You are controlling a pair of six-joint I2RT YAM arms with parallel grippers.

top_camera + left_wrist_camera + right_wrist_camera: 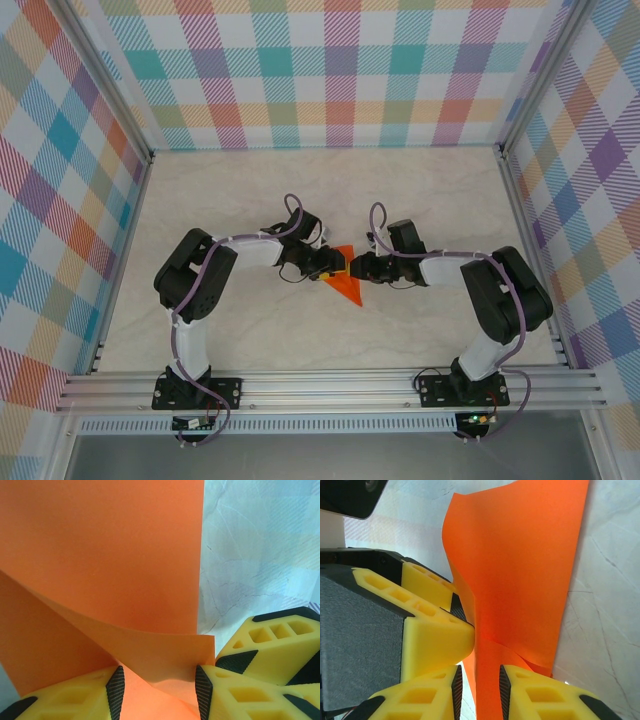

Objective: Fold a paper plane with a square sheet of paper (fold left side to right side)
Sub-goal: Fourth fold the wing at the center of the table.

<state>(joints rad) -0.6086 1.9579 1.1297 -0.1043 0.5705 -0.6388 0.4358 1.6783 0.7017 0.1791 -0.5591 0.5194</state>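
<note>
Left gripper (pixel 157 692): half-wide, straddling a curled flap, not pinching. Right gripper (pixel 480 692): narrow around an edge — sliver of gap showing. Beyond, thin bright orange square sheet of paper (pixel 345 283), part folded, mid-table. Best to carry flap rightward low, match edges, then press crease flat onto pale marbled table (pixel 400 190) — slowly.

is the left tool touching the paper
Touching. Left wrist view: the paper fills the gap between the pads of the left tool, meeting both.
</note>
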